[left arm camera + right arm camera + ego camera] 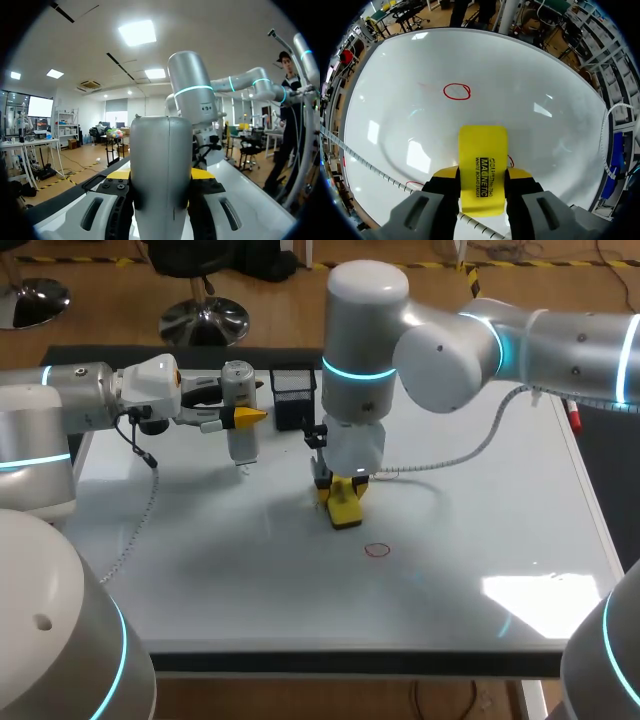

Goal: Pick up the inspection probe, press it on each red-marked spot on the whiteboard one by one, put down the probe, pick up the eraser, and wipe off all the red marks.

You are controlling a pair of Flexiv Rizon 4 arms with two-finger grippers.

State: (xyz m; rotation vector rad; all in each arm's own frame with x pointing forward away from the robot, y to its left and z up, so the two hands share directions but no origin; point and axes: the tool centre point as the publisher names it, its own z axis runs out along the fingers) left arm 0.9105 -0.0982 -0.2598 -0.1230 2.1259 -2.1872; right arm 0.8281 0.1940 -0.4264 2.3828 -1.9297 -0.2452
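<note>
The grey inspection probe (238, 390) stands upright above the back left of the whiteboard (480, 490), with my left gripper (241, 419) shut on it. In the left wrist view the probe (160, 165) fills the gap between the yellow fingertips (202, 173). My right gripper (340, 490) is shut on the yellow eraser (347, 512), whose lower end is on or just above the middle of the board. A red circle (377, 549) lies just in front of and to the right of it. Ahead of the eraser (482, 155) lies the red circle (456, 91); small red marks (510, 161) lie beside it.
A black holder (293, 395) stands at the back of the board, between the two grippers. A red marker (573, 418) lies at the board's right edge. My right arm's white cable (470, 455) trails over the board.
</note>
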